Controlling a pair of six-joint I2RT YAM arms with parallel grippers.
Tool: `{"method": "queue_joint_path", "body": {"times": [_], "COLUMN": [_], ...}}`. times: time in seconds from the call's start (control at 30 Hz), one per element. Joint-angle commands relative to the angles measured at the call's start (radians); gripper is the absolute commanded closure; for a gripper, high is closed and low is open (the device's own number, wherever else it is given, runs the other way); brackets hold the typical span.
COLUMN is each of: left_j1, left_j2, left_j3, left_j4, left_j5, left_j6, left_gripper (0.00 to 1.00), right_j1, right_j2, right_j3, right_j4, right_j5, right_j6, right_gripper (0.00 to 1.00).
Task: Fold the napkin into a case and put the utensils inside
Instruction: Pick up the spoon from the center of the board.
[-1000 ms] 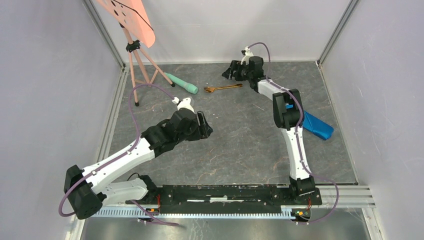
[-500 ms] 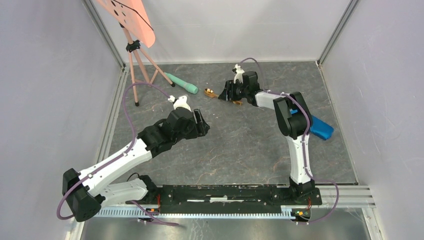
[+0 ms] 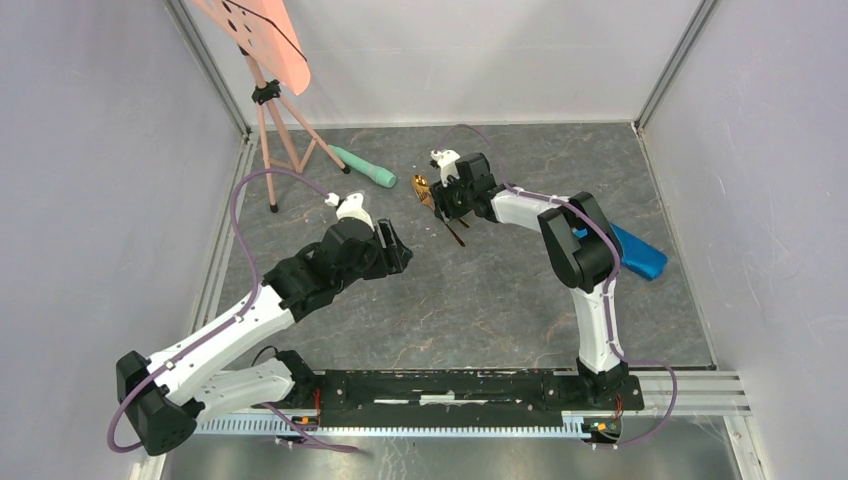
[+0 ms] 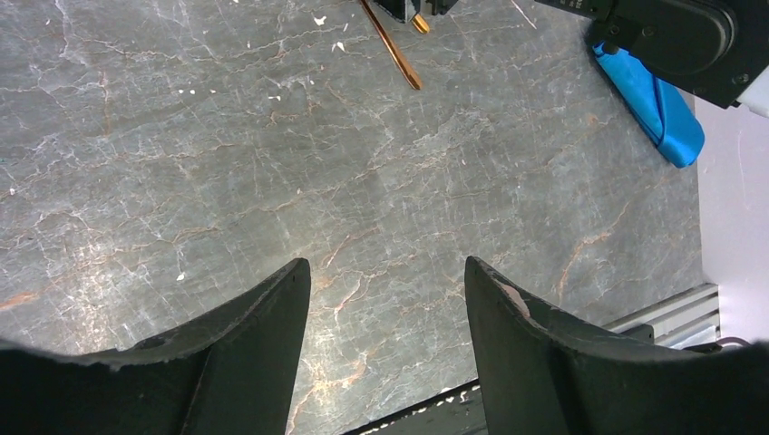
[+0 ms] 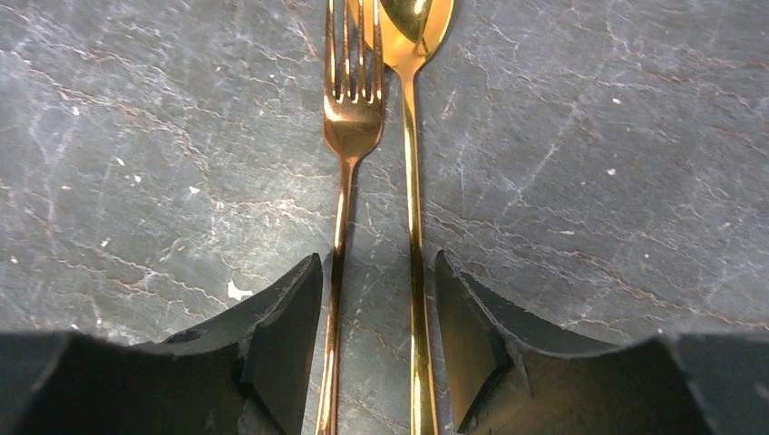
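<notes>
The utensils, a copper-gold fork (image 5: 349,118) and spoon (image 5: 413,36), lie side by side on the grey marbled table, slanting from the far middle (image 3: 421,184) toward the near side. My right gripper (image 5: 376,263) is down over their handles, open, one finger close beside each handle, with a strip of table between the two handles. The napkin, a narrow bright blue folded packet (image 3: 638,255), lies at the right, partly behind the right arm; the left wrist view also shows it (image 4: 653,100). My left gripper (image 4: 387,267) hovers open and empty over bare table, left of centre (image 3: 398,247).
A mint-green cylinder lies at the far left near a pink tripod stand (image 3: 275,130). Pale walls enclose the table on three sides. The black rail with the arm bases (image 3: 460,385) runs along the near edge.
My right gripper moved left and down over the utensils and its jaws narrowed. The utensils swung from lying sideways to slanting toward the near side. The left arm drifted slightly left.
</notes>
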Motion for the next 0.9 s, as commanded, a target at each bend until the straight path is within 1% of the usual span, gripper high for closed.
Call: {"method": "queue_joint_path", "body": {"times": [0.0, 0.13, 0.27, 0.33, 0.4, 0.47, 0.53, 0.57, 0.6, 0.77, 0.87], "left_j1": [0.013, 0.015, 0.017, 0.016, 0.018, 0.020, 0.021, 0.021, 0.023, 0.027, 0.027], "left_j2": [-0.027, -0.034, -0.055, -0.065, -0.073, -0.079, -0.084, -0.085, -0.087, -0.086, -0.091], "left_j3": [-0.013, -0.014, -0.026, -0.033, -0.039, -0.044, -0.046, -0.047, -0.048, -0.057, -0.059], "left_j4": [0.023, 0.023, 0.022, 0.021, 0.018, 0.016, 0.015, 0.014, 0.012, 0.019, 0.018], "left_j5": [0.007, 0.016, 0.016, 0.016, 0.014, 0.014, 0.016, 0.014, 0.013, 0.032, 0.040], "left_j6": [0.034, 0.032, 0.026, 0.024, 0.024, 0.023, 0.024, 0.023, 0.019, 0.011, 0.006], "left_gripper": [0.30, 0.30, 0.30, 0.30, 0.30, 0.30, 0.30, 0.30, 0.30, 0.29, 0.29], "right_j1": [-0.001, -0.001, -0.003, -0.005, -0.004, -0.004, -0.004, -0.005, -0.005, -0.006, -0.002], "right_j2": [-0.039, 0.009, 0.066, 0.083, 0.088, 0.111, 0.146, 0.157, 0.163, 0.184, 0.199], "right_j3": [0.048, 0.094, 0.128, 0.155, 0.157, 0.188, 0.247, 0.267, 0.274, 0.280, 0.302], "right_j4": [-0.048, -0.027, 0.026, 0.034, 0.063, 0.046, 0.005, -0.031, -0.034, -0.023, -0.052], "right_j5": [0.097, 0.086, 0.013, -0.027, -0.025, 0.026, 0.057, 0.061, 0.060, 0.046, 0.063], "right_j6": [-0.038, -0.014, 0.028, 0.046, 0.061, 0.056, 0.036, 0.032, 0.034, 0.062, 0.048], "right_gripper": [0.44, 0.45, 0.46, 0.44, 0.42, 0.43, 0.47, 0.50, 0.53, 0.55, 0.63]}}
